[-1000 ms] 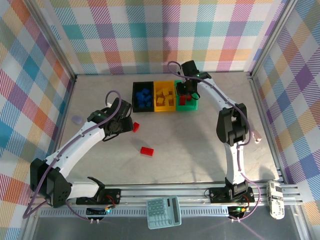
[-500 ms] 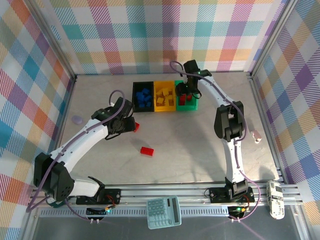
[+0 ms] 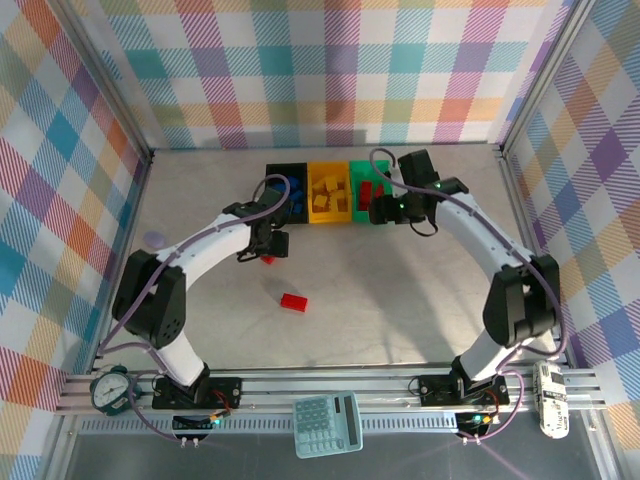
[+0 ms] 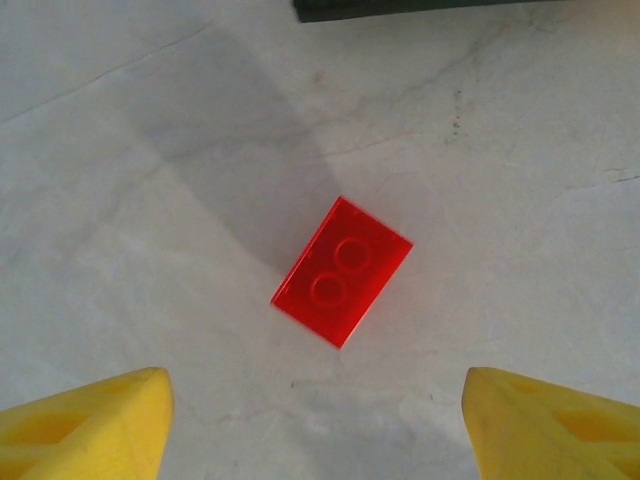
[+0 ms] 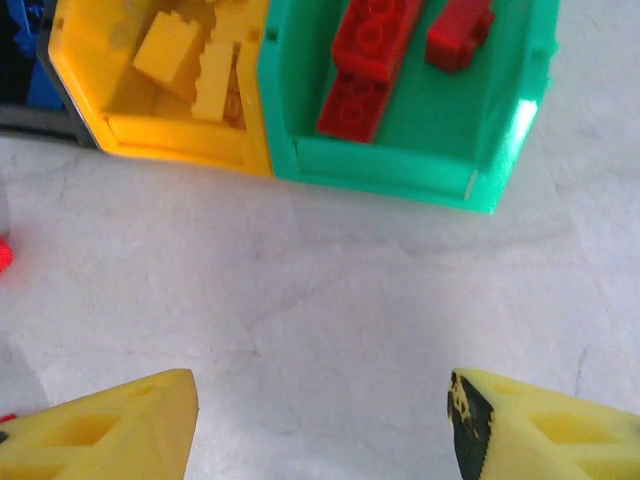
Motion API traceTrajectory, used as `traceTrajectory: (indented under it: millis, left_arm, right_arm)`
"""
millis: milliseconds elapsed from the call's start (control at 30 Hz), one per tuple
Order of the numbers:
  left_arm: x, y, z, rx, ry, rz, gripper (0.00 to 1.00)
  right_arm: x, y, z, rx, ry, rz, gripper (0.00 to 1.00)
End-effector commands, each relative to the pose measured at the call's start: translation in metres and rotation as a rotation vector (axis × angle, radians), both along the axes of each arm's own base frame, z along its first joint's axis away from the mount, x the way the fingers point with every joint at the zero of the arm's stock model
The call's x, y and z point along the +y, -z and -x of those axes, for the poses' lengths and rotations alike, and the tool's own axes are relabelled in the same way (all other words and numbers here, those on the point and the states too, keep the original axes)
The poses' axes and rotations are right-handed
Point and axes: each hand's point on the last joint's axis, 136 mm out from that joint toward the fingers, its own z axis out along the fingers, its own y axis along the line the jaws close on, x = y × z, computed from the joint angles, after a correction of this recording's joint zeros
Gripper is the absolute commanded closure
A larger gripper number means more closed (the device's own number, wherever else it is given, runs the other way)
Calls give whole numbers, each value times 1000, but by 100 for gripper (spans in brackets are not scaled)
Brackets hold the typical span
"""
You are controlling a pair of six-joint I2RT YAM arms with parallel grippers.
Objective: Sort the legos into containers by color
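Starting at the near rail, a teal calculator (image 3: 327, 424) sits between the two arm bases, just off the marble-look desk (image 3: 400, 300). A bit further in, one loose red brick (image 3: 294, 302) lies flat on the desk by itself, well apart from both arms. Next up is the left pincer (image 4: 318, 400), hanging over the middle of the desk with its yellow fingers (image 4: 95, 420) spread wide and nothing in them. A second red brick (image 4: 342, 271) lies on the desk right below it, skewed at an angle, and neither finger touches it. Off to the right, the right pincer (image 5: 320, 400) is also wide open and holding nothing, over bare desk just in front of the green bin (image 5: 400, 170). Farthest back are the three joined bins in a row. The black bin (image 3: 272, 175) on the left has blue bricks (image 3: 298, 197) in it and is partly hidden by the left arm. The yellow bin (image 5: 170, 140) in the middle holds yellow bricks (image 5: 190, 55). The green bin on the right has red bricks (image 5: 370, 50) lying in it.
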Motion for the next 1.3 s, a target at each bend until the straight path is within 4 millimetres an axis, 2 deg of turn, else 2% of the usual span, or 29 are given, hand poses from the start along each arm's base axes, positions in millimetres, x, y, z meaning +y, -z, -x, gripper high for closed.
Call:
traceTrajectory:
  millis: [0,167,500,833,933,1033,1167,1267]
  left_arm:
    - [-3,13,-10,51,94,-11,25]
    - [-4,42,-13,151,138,48,29]
    - [-3,55,-18,192,171,85,35]
    - [-4,63,-15,223,176,90,64]
    - [-6,59,-16,215,172,99,70]
    - [-10,47,-17,189,168,126,73]
    - [-25,21,-20,162,173,154,75]
    - [-43,-1,-25,127,202,156,76]
  right_arm:
    - [-10,1,18,4,24,4,31]
    - [-23,-2,37,0,42,32,29]
    - [-28,0,44,11,64,35,29]
    - [-30,-5,45,-3,70,42,30]
    - [-32,-6,46,-7,73,44,30]
    - [-34,-7,49,-10,78,49,30]
    - [-38,-2,52,-10,91,53,30]
    - [-39,4,57,4,102,48,30]
